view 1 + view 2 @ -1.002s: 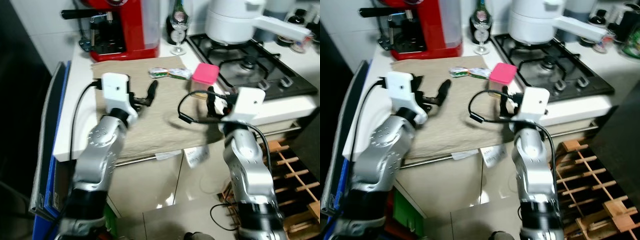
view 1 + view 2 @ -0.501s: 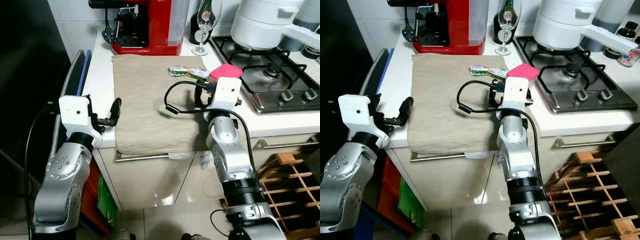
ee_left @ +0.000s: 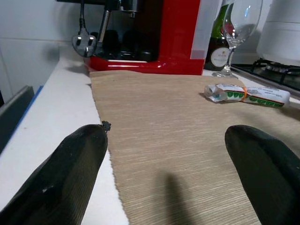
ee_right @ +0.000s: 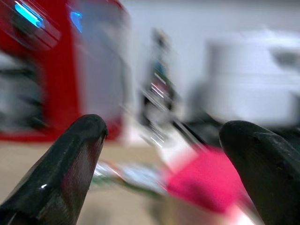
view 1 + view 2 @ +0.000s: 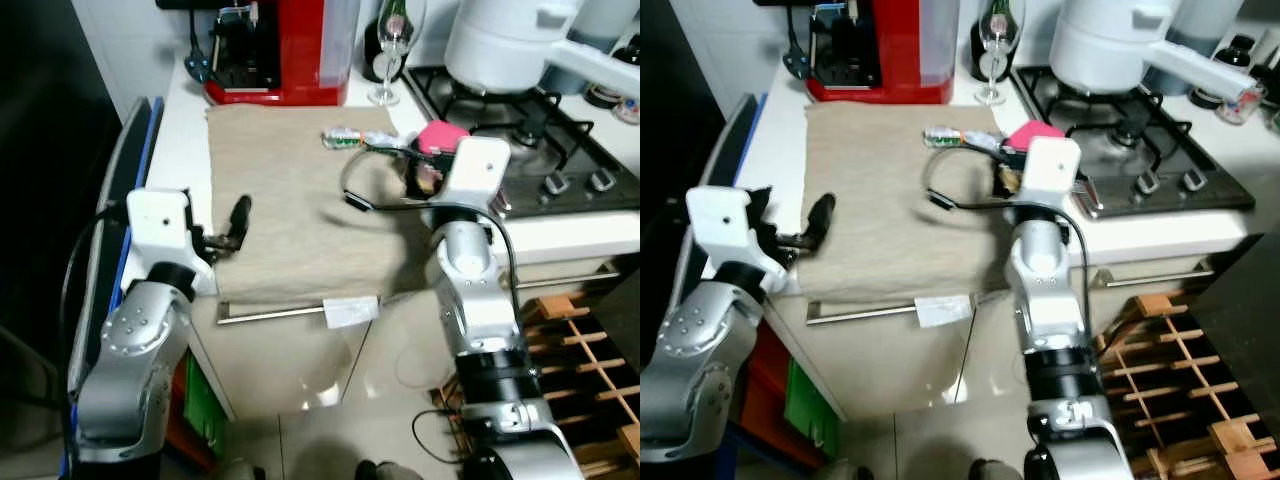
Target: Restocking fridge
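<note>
A pink-lidded container (image 5: 440,134) stands on the beige cloth (image 5: 290,210) at its right edge, beside the hob. My right gripper (image 4: 161,131) is open just in front of it; the pink lid (image 4: 206,180) lies between and beyond its fingers, in a blurred right wrist view. White and green packets (image 5: 350,138) lie on the cloth behind it and appear as the packets (image 3: 243,92) in the left wrist view. My left gripper (image 3: 168,140) is open and empty, low over the cloth's near left part, its black fingers (image 5: 236,215) pointing towards the counter's back.
A red coffee machine (image 5: 275,50), a wine glass (image 5: 385,60) and a dark bottle stand at the back of the counter. A gas hob (image 5: 530,120) with a white pot (image 5: 500,40) is on the right. A wooden rack (image 5: 590,340) sits low right; blue-edged boards (image 5: 130,170) lean left.
The whole picture has shifted as the camera moved. My left gripper is now low over the cloth's left edge. My right gripper stays by the pink-lidded container.
</note>
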